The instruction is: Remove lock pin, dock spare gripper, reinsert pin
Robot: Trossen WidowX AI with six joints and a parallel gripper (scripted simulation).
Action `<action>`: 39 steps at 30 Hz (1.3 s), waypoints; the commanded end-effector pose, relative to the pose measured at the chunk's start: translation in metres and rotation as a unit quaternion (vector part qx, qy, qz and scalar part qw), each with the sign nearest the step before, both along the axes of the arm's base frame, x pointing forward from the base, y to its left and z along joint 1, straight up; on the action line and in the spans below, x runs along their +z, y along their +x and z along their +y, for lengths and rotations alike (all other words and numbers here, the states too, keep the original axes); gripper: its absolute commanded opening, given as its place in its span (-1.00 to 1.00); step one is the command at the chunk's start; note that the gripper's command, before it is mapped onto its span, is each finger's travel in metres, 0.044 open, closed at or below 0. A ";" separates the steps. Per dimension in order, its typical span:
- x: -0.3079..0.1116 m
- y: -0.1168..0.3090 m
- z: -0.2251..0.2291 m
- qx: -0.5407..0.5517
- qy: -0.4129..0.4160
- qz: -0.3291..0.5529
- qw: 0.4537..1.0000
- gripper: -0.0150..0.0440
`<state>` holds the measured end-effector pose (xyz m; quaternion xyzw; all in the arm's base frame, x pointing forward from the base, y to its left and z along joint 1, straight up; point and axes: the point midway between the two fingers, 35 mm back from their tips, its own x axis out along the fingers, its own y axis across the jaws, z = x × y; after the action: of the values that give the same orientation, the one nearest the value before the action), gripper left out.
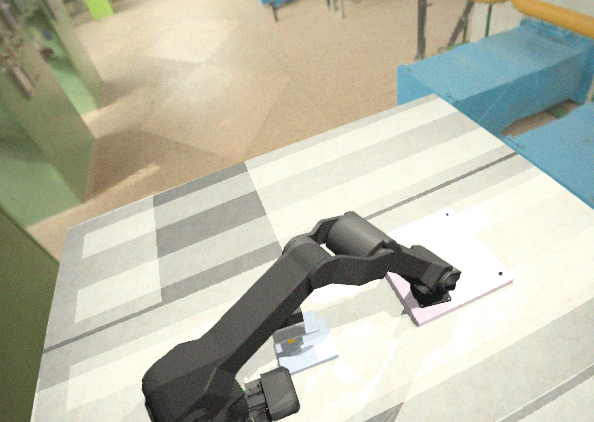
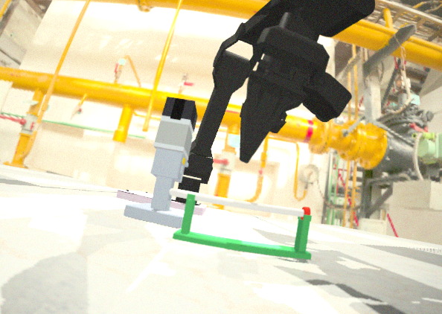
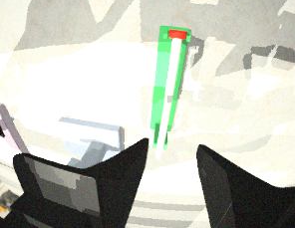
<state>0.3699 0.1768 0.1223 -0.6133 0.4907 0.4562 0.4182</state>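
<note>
My gripper [image 2: 244, 158] [image 3: 172, 146] is partly open and empty, pointing down above the near end of the pin. Its fingers are out of frame in the top view. The lock pin [image 2: 260, 207] [image 3: 173, 71], a white rod with a red head, lies along the green rack [image 2: 242, 244] [image 3: 161, 76], head at the far end in the wrist view. The blue-grey mount [image 2: 161, 194] [image 1: 320, 352] [image 3: 110, 132] stands upright beside it. The spare gripper [image 2: 173, 132] [image 1: 296, 317], grey with a black top, sits on the socket [image 2: 168, 162]. A yellow mark shows on the socket's side. The spigot is hidden.
The arm's pink base plate [image 1: 465, 246] [image 2: 128, 195] [image 3: 15, 135] lies beyond the mount. In the top view the arm reaches over the mount. In the wrist view the left finger covers much of the mount.
</note>
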 end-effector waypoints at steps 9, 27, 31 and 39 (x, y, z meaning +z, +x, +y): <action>-0.034 -0.001 0.002 -0.003 -0.003 0.012 1.000 0.12; -0.063 -0.001 0.003 -0.003 -0.003 0.012 1.000 0.12; -0.069 -0.001 0.003 -0.003 -0.003 0.012 1.000 0.12; -0.081 -0.002 0.003 -0.003 -0.003 0.012 1.000 0.12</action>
<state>0.3702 0.1804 0.0495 -0.6109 0.4946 0.4595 0.4136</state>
